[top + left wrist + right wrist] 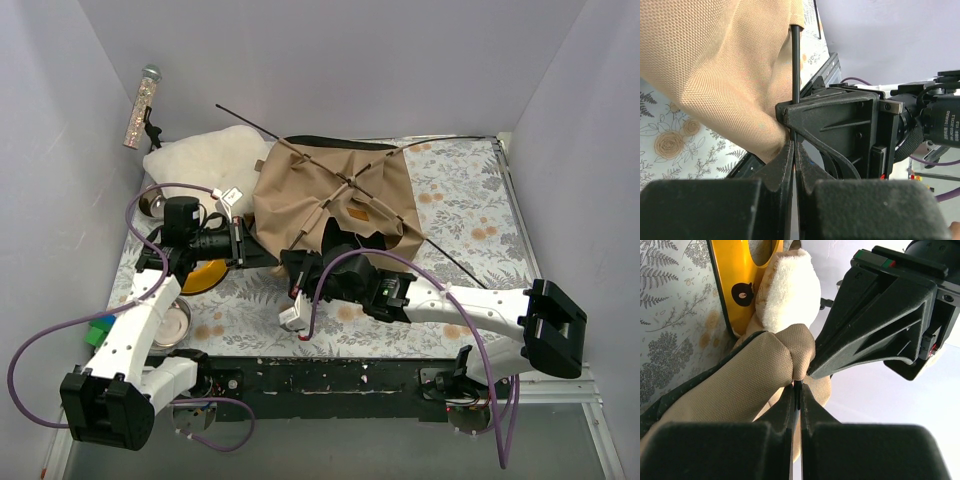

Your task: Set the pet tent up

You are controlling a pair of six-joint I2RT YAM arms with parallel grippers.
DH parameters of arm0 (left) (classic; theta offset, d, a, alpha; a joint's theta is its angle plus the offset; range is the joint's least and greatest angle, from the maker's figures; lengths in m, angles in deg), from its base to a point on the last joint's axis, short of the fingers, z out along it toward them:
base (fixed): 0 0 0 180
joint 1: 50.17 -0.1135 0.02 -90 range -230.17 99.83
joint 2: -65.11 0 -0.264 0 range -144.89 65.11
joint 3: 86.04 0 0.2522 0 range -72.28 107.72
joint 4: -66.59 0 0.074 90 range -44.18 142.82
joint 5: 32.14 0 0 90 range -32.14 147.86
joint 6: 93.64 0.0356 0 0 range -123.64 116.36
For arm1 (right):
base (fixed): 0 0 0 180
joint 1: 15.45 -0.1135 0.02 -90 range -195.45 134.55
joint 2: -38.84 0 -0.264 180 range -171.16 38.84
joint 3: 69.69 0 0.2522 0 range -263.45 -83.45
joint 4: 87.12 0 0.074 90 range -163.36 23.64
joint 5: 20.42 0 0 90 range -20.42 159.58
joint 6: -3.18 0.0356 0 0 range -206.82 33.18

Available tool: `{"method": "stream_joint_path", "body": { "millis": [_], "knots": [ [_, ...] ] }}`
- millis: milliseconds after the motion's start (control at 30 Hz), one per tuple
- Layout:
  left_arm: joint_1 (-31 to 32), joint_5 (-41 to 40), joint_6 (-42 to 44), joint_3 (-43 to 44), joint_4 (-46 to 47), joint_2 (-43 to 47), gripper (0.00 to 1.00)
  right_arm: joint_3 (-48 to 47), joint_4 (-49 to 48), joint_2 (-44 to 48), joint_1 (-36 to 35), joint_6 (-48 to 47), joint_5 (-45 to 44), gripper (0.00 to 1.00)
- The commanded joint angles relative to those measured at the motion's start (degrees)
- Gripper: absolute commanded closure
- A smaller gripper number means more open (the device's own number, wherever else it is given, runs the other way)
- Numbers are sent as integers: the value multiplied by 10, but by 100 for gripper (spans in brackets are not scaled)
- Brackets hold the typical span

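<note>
Two claws, both at the near-left corner of the tent [335,195], which lies crumpled in the middle of the table [465,205] with poles crossed on top. Left claw [793,145]: I see its fingers pressed together on a thin black pole [795,60] where it leaves the tan fabric. Right claw [797,390]: closed to a sliver, pinching the pole just past a bunched fabric corner. Cream cushion [790,290] and yellow stand [737,275] lie to the left of that corner.

We log the pet tent [310,190] collapsed at the centre of the tabletop [470,200], tan fabric crumpled. Its thin black poles [250,123] cross on top, ends protruding toward 10 and 4 o'clock.
</note>
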Motion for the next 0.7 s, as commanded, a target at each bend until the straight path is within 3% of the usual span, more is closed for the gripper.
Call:
{"method": "stream_joint_path", "body": {
  "millis": [0,167,267,367,433,467,500,533,600,667],
  "knots": [
    [2,-72,-31,19,77,-18,100,5,-40,23,-53,-12,89,99],
    [2,-170,-17,67,18,-36,100,40,-58,28,-67,-24,67,99],
    [2,-184,-41,65,-4,-41,100,44,-85,12,-73,-18,34,99],
    [2,-118,-60,37,32,-37,100,22,-90,-16,-76,7,17,99],
    [1,-73,-15,43,34,-28,100,17,-102,-28,-71,12,-19,99],
    [1,-72,11,56,24,-17,91,18,-103,-28,-68,11,-25,99],
    [1,-71,25,62,18,0,70,20,-104,-25,-66,12,-24,99],
    [0,-69,45,71,14,9,57,25,-105,-22,-66,14,-24,99],
    [-1,-75,79,87,-16,11,43,29,-98,-20,-66,22,-26,99],
    [-1,-92,105,107,-49,-4,36,23,-81,-23,-66,37,-43,94]
  ]
}}
